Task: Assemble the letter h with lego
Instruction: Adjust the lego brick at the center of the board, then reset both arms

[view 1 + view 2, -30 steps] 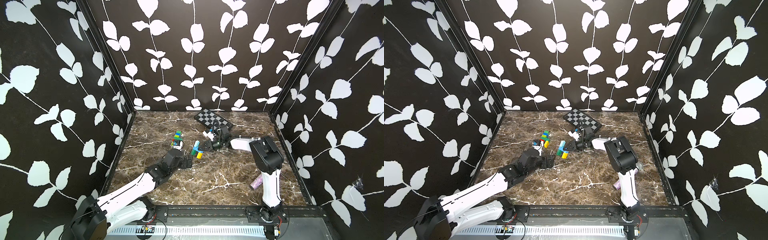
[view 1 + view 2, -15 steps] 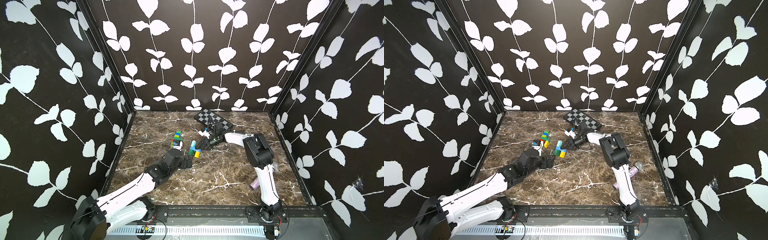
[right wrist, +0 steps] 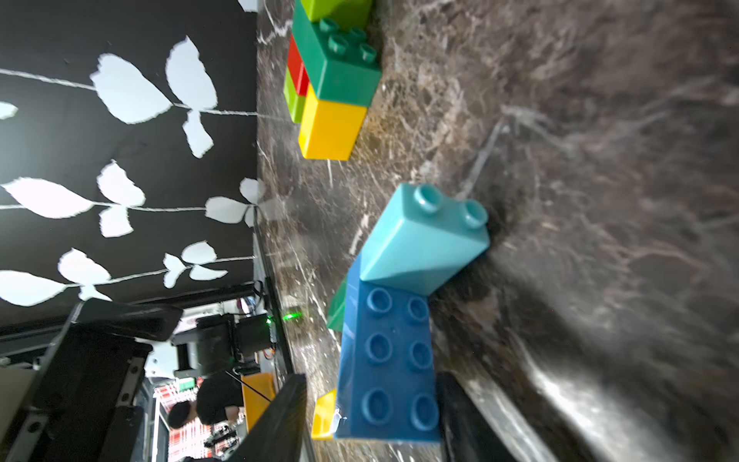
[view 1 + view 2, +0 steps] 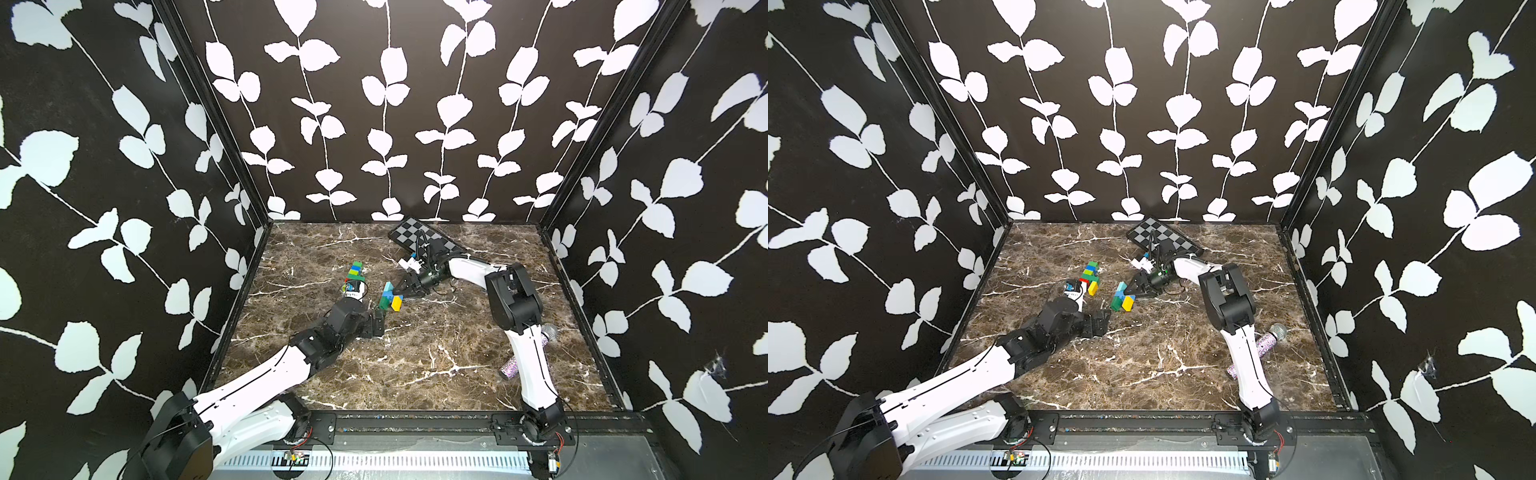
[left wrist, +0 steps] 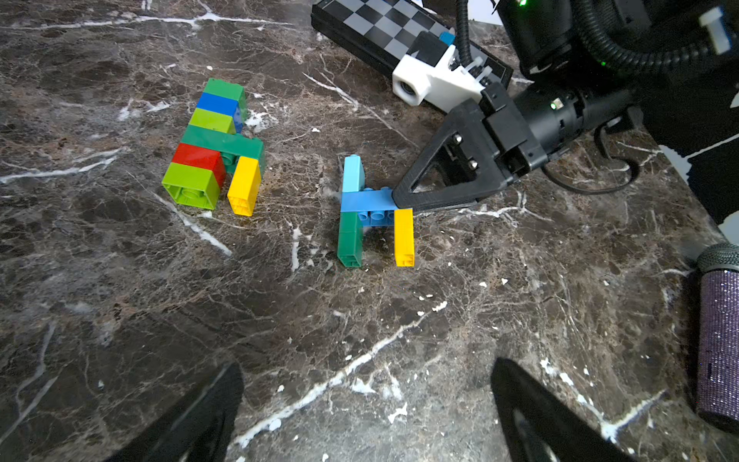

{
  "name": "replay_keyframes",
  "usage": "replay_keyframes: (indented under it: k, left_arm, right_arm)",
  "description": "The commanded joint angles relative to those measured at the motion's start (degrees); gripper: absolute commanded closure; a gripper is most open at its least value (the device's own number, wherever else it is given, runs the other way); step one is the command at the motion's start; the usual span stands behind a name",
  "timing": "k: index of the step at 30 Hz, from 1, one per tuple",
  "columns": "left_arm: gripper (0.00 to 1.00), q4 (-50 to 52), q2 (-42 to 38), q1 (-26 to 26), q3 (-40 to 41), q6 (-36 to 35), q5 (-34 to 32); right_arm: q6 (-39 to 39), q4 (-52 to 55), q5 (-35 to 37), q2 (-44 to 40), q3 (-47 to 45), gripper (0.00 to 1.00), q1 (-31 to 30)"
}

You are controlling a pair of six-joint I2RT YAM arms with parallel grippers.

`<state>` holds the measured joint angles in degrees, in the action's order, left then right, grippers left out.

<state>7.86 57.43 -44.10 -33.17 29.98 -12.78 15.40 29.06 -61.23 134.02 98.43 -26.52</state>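
The lego bricks [image 5: 350,240] are smooth, glossy plastic. The tabletop [image 5: 120,320] looks like polished, veined marble. The purple cylinder [image 5: 720,340] is rough with glitter. The right end effector [image 5: 402,200] is matt black plastic.

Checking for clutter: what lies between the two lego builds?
Nothing: in the left wrist view, only bare marble table separates the larger lego build from the smaller blue-barred one.

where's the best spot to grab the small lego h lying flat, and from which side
Probably the blue crossbar, from straight above: one jaw in the gap between the green leg and yellow leg, the other on its studded side. The h lies flat and this bar joins every piece.
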Motion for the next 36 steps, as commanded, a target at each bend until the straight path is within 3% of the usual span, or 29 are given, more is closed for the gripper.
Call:
replay_keyframes:
  k: [1, 6, 13, 14, 15, 16, 22, 25, 27, 30, 33, 35, 36]
  left_arm:
    - [0.01, 0.3, 0.1, 0.2, 0.5, 0.1, 0.4]
    - [0.01, 0.2, 0.3, 0.2, 0.5, -0.2, 0.1]
    - [0.01, 0.8, -0.9, 0.2, 0.9, -1.6, -3.6]
    - [0.01, 0.8, -1.7, 0.2, 1.1, -2.1, -4.9]
    - [0.01, 0.9, -2.5, 0.2, 1.5, -2.4, -6.1]
    - [0.01, 1.0, -3.7, 0.2, 2.0, -2.6, -8.1]
    - [0.01, 5.5, -10.5, 0.2, 3.8, 2.7, -26.7]
    - [0.01, 10.7, -12.7, 0.2, 2.9, 6.3, -35.8]
    - [0.01, 12.6, -13.1, 0.2, 1.6, 6.6, -40.7]
    - [0.01, 11.5, -12.2, 0.4, -1.0, 4.6, -46.2]
    - [0.01, 1.6, -9.6, 1.2, -2.9, -3.3, -48.6]
    - [0.01, -0.9, -7.0, 3.5, -6.0, -3.8, -45.5]
    - [0.01, -0.9, -5.1, 7.5, -8.5, -3.5, -41.7]
  right_arm:
    - [-3.3, 3.9, 3.1, 0.9, 1.6, 0.45, 0.3]
    - [-6.3, 8.0, 11.0, -0.8, 2.0, 0.38, 0.3]
    - [-3.9, -2.4, 18.9, -11.3, -7.1, 0.28, 0.4]
    - [-4.3, -3.8, 20.2, -13.8, -8.4, 0.18, 0.4]
    - [-4.4, -6.0, 21.5, -16.7, -10.7, 0.02, 0.4]
    - [-4.5, -9.6, 24.1, -21.0, -14.6, 0.01, 0.4]
    - [-2.3, -33.8, 55.7, -49.8, -44.5, 0.0, 4.0]
    - [0.6, -39.1, 71.2, -58.8, -54.4, 0.01, 7.7]
    - [3.9, -41.3, 76.4, -62.8, -59.1, 0.01, 11.7]
    - [11.1, -42.6, 78.5, -67.0, -64.3, 0.01, 19.2]
    - [14.0, -44.0, 75.0, -68.4, -66.8, 0.01, 25.4]
    - [13.0, -42.8, 75.1, -67.7, -65.9, 0.01, 26.8]
    - [11.8, -42.2, 76.0, -67.2, -65.4, 0.01, 26.9]
